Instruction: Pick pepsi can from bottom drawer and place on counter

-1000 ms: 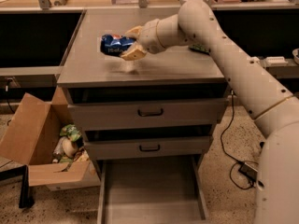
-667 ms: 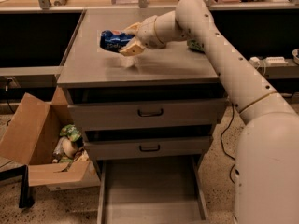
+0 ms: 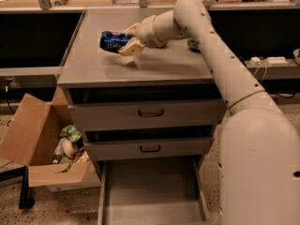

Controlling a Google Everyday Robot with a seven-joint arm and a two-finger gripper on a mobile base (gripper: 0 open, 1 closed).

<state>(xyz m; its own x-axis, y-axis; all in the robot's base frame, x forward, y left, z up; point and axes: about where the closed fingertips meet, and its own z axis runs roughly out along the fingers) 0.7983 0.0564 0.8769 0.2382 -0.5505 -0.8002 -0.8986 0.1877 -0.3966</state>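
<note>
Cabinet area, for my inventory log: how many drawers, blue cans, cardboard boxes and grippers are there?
Drawers: 3: top drawer, middle drawer, bottom drawer pulled out
Blue cans: 1, the pepsi can
Cardboard boxes: 1, the cardboard box
Grippers: 1, the gripper opening around the can over the counter
Total: 6

Gripper [image 3: 126, 39] releases pepsi can [image 3: 111, 40] over counter [image 3: 154, 65], left side; bottom drawer [image 3: 150, 191] open beneath 2 drawer fronts [image 3: 145, 112].

Speckled floor [image 3: 61, 211], open cardboard box [image 3: 26, 142] left — tan ledge [image 3: 93, 2] behind.
</note>
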